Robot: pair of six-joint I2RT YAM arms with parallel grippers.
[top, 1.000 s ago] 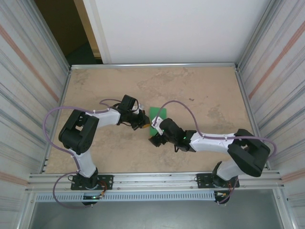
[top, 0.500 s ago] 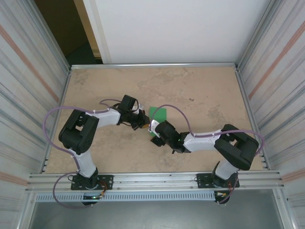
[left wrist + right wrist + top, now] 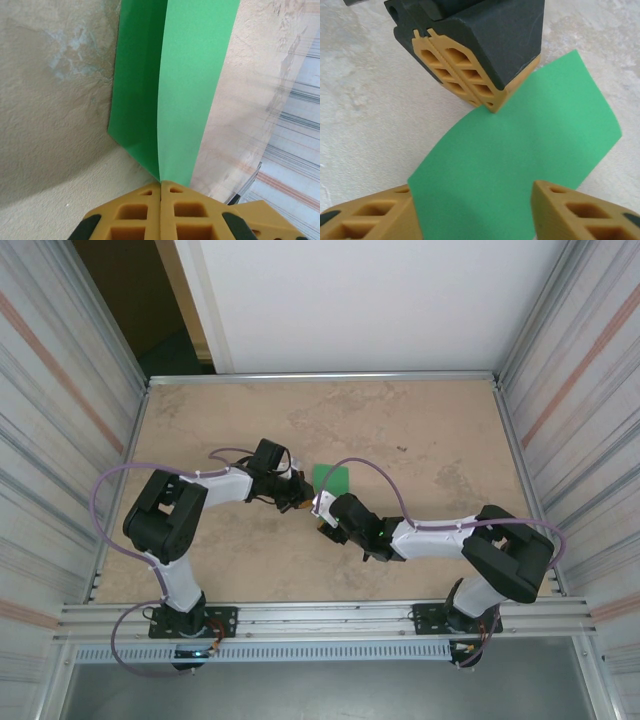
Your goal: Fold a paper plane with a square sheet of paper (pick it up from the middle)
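Two robot arms meet over a thin bright green sheet of paper (image 3: pixel 333 478) near the middle of a mottled beige counter (image 3: pixel 440 440), at what looks like an early stage in the making of a paper plane. The left gripper (image 3: pixel 161 184), reaching in from the left, has its tan ribbed jaws pressed flat together on the sheet's edge, pinching it at the point where a long crease ends. From that pinch the left wrist view shows two green panels fanning away, a darker one lying close to the counter and a lighter one lifting beside it. The right gripper (image 3: pixel 475 200), coming from the near right, holds its jaws apart on either side of the sheet's near end; the paper bows up between them and, as far as can be seen, is not clamped there. The sheet sits just right of the left gripper and just beyond the right one, its far part resting on the counter. Judged from this, one lengthwise fold down the middle is made or being formed. No pointed nose, angled flaps or wings show, so the corner folds and wing folds appear to be left, which puts most of the task ahead
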